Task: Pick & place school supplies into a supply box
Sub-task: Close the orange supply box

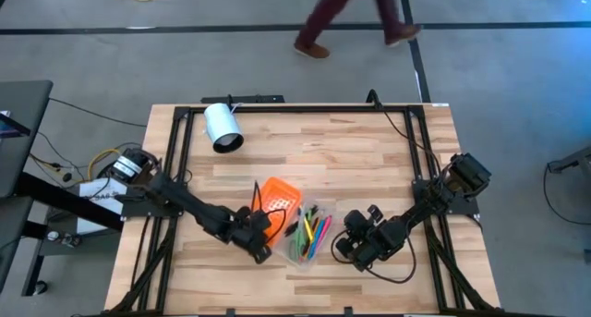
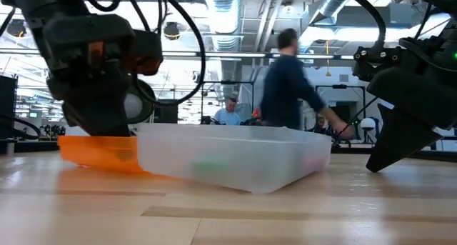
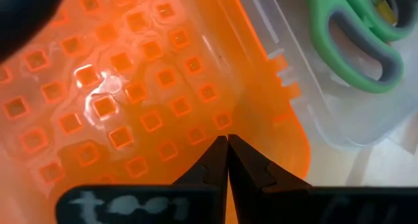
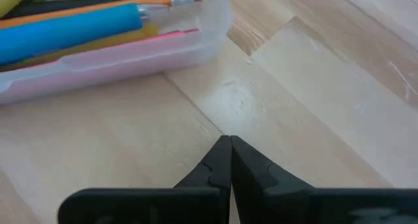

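At the table's near middle, the orange lid (image 1: 279,198) is met by the left gripper (image 1: 261,246), fingers closed and empty; pushed askew, it could be jammed against the clear box (image 1: 309,232). The right gripper (image 1: 343,247), also closed and empty, is held just beside the box.

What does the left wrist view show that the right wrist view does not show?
Only the left wrist view shows the orange lid, under the shut left gripper, and the green scissors in the box. Only the right wrist view shows a blue marker, a pencil with an eraser, and bare table under the shut right gripper. Both show the clear box and a pair of closed dark fingertips.
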Controlling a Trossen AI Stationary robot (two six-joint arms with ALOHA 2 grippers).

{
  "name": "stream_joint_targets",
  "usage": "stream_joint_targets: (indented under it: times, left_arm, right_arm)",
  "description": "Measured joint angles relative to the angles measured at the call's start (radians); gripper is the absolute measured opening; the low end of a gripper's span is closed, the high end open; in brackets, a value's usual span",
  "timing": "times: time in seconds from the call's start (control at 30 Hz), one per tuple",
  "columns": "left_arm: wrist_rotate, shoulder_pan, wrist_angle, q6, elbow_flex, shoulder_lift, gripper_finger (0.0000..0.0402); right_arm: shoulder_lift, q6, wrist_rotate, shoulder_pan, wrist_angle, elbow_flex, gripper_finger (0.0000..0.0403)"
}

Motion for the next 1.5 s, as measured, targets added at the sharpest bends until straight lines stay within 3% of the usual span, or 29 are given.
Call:
stream_joint_targets:
  times: [0.43,0.73,0.93,1.17,1.5]
  left_arm:
    - [-0.108,-0.115,0.006,-0.221,0.0,0.0,0.0]
    - [-0.245,-0.11,-0.021,-0.118,0.038,-0.007,0.0]
    - [-0.267,-0.068,-0.224,-0.039,0.048,-0.042,0.0]
    - [-0.415,-0.034,-0.569,-0.083,0.037,-0.208,0.0]
    - [-0.193,0.077,-0.617,0.346,-0.148,-0.439,0.0]
  right_arm:
    - [-0.002,-0.084,-0.007,-0.027,0.026,-0.001,0.0]
    - [-0.012,-0.117,-0.006,-0.034,0.044,-0.003,0.0]
    - [-0.017,-0.243,-0.045,-0.035,0.168,-0.004,0.0]
    - [-0.019,-0.263,-0.059,-0.032,0.229,-0.003,0.0]
    - [-0.02,-0.392,-0.104,-0.034,0.318,-0.002,0.0]
